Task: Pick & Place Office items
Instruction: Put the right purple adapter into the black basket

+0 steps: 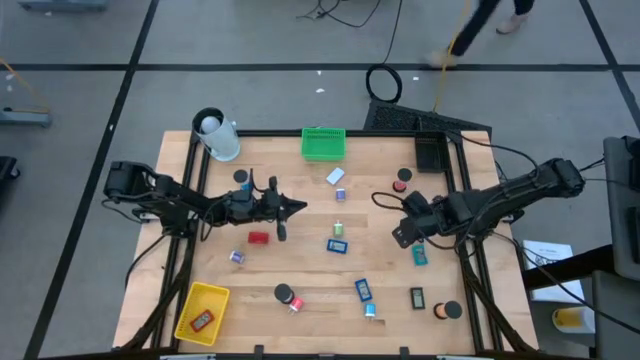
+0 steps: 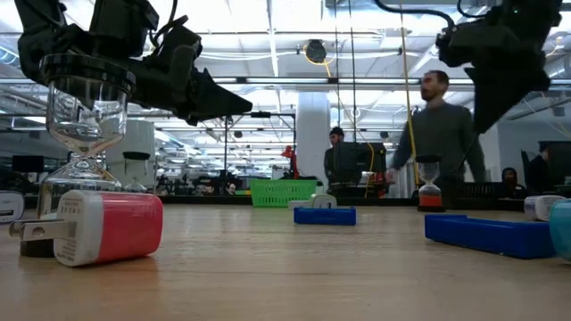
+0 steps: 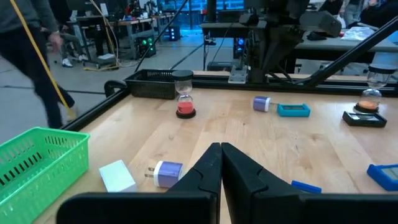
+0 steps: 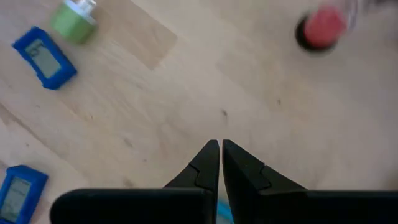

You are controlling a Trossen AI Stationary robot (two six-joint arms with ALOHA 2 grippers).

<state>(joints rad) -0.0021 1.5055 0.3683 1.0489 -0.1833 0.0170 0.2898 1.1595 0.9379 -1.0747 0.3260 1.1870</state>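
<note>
Small office items lie scattered on the wooden table [image 1: 300,270]: a red block [image 1: 259,238], blue pieces [image 1: 337,244] [image 1: 363,290], a teal one [image 1: 419,255], a white block [image 1: 335,176], purple plugs [image 1: 237,257] and little hourglasses [image 1: 402,178] [image 1: 287,295]. My left gripper [image 1: 300,208] hovers level above the table's middle left, shut and holding nothing [image 3: 221,146]. My right gripper [image 1: 400,235] hangs over the middle right, pointing steeply down, shut and holding nothing [image 4: 221,144]. Below it the table is bare, with a blue piece [image 4: 45,57] and a green plug [image 4: 74,22] off to one side.
A green mesh basket [image 1: 323,143] stands at the far edge and a yellow one [image 1: 203,312] at the near left corner. A white cylinder with a black ring [image 1: 215,135] sits at the far left corner. People stand beyond the table [image 2: 442,134].
</note>
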